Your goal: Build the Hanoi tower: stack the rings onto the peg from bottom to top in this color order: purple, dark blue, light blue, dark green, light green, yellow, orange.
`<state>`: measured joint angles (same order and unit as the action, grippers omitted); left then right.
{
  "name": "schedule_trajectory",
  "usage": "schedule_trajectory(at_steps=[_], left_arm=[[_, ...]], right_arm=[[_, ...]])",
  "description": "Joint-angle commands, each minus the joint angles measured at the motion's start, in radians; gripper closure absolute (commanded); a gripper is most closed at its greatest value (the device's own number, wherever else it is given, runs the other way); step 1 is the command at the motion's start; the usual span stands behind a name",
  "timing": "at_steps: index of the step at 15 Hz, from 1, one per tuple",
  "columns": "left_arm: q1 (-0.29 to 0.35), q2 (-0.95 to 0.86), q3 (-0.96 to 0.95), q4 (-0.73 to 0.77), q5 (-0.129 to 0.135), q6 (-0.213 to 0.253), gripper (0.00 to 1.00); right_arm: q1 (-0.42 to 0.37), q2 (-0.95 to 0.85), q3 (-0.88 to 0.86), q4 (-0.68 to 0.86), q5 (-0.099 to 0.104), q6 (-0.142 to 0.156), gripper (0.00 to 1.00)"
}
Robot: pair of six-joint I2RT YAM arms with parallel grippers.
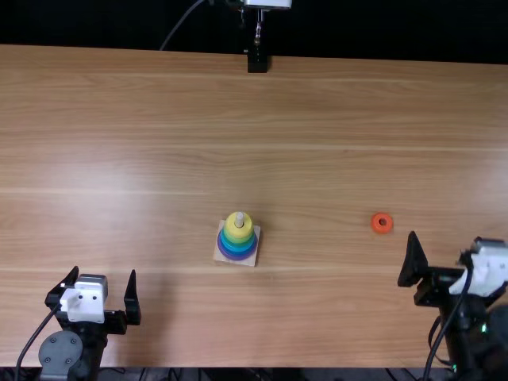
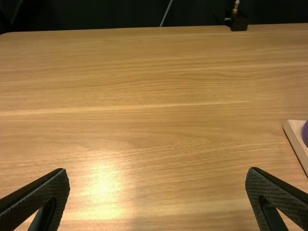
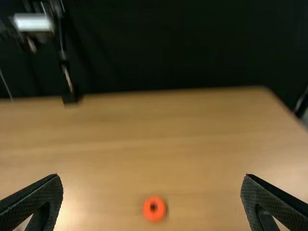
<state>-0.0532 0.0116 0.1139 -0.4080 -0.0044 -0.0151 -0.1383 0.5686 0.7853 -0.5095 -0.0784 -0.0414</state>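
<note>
Left gripper [image 1: 105, 271]: standing with its jaws wide, near the table's near edge.
Right gripper [image 1: 444, 236]: standing wide too, its fingers pointing toward the far side.
Orange ring [image 1: 382, 223]: lying flat on the wood, just beyond the right gripper and a little toward the middle – its round hole is facing up.
Ring stack [image 1: 237, 236]: sitting on the peg [image 1: 239, 219] between the two grippers, farther from the near edge than the left one; purple is forming the bottom, blue and green shades the middle, yellow the top. The rings are narrowing upward, and the peg's tip is poking out.
Base [image 1: 220, 255]: resting as a pale square board under the stack, turned slightly.
Table [image 1: 317, 111]: running as open wood between stack and orange ring, and on toward the far edge – there a black block [image 1: 258, 63] is standing.
</note>
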Motion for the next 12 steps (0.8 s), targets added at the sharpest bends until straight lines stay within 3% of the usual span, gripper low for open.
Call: schedule_trajectory(at_steps=[1, 2, 4, 5, 6, 9, 12], left_arm=[[-0.01, -0.012, -0.114, -0.045, -0.008, 0.002, 0.0], [-0.01, -0.012, -0.114, -0.045, -0.008, 0.002, 0.0], [-0.01, -0.012, -0.114, -0.045, -0.008, 0.002, 0.0], [-0.01, -0.012, -0.114, -0.045, -0.008, 0.002, 0.0], [-0.01, -0.012, -0.114, -0.045, -0.008, 0.002, 0.0], [-0.01, -0.012, -0.114, -0.045, -0.008, 0.002, 0.0], [-0.01, -0.012, -0.114, -0.045, -0.008, 0.002, 0.0]], right_arm=[[-0.003, 0.119, 0.101, -0.073, -0.003, 0.016, 0.0], [-0.003, 0.205, 0.149, -0.13, -0.003, 0.065, 0.0], [-0.003, 0.402, 0.215, -0.187, -0.001, 0.257, 0.0], [-0.003, 0.488, 0.219, -0.178, -0.001, 0.318, 0.0], [-0.001, 0.579, 0.219, -0.176, -0.003, 0.345, 0.0], [0.063, 0.794, 0.221, -0.186, -0.003, 0.345, 0.0], [0.069, 0.926, 0.238, -0.186, 0.001, 0.336, 0.0]])
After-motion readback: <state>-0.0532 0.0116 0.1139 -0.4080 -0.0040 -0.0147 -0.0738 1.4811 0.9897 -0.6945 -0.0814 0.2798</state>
